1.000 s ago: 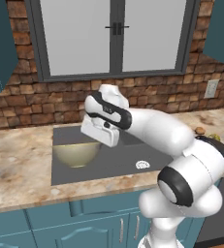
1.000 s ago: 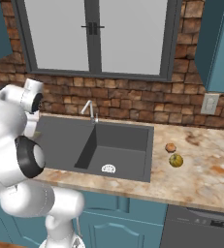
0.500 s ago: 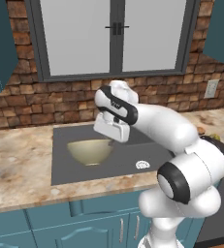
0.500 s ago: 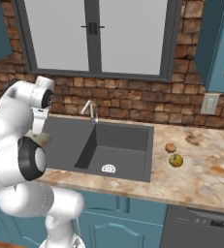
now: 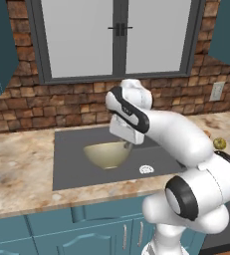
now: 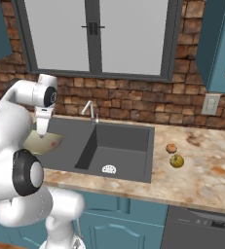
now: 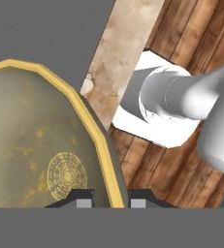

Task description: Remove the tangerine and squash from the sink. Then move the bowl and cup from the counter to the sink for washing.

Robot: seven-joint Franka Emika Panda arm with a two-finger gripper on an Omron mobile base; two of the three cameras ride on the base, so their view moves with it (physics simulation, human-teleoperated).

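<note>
My gripper is shut on the thin yellow rim of the olive-brass bowl, which hangs low over the flat left part of the dark grey sink. In the hand view the rim of the bowl runs between my gripper's two fingertips. From the right, the bowl shows below my gripper. The tangerine and the squash lie side by side on the counter right of the sink. The squash also peeks out past my arm. The cup is out of view.
The chrome faucet stands at the sink's back edge, just right of my hand. The deeper basin with its white drain lies to the right. A brick wall and window stand behind.
My gripper has carried the bowl to the right, from the sink's left edge to over the drainboard near the faucet. The fruits have not moved.
</note>
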